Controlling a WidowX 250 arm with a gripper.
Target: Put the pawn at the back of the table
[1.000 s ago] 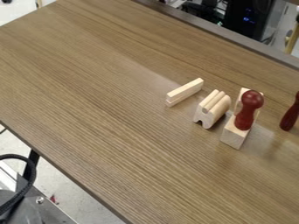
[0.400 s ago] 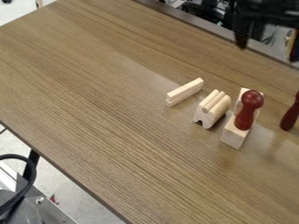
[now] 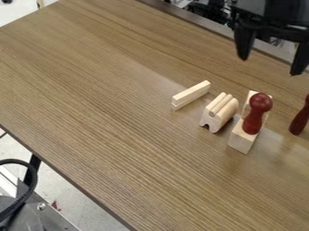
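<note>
The black gripper hangs at the upper right, above the table's far edge, its two fingers spread wide with nothing between them. Below it and apart from it, a dark red pawn with a round head stands upright on a pale wooden block. At the right edge, another dark red piece is partly cut off by the view. The brown wood-grain table lies under them.
Left of the pawn sit a notched wooden piece with rounded sticks on it and a pair of thin wooden bars. Dark equipment stands beyond the table's far edge; a black cable curves at the lower left.
The gripper has come into view from the top right and moved down, so both fingers now show. The pawn and the wooden pieces have stayed in place.
</note>
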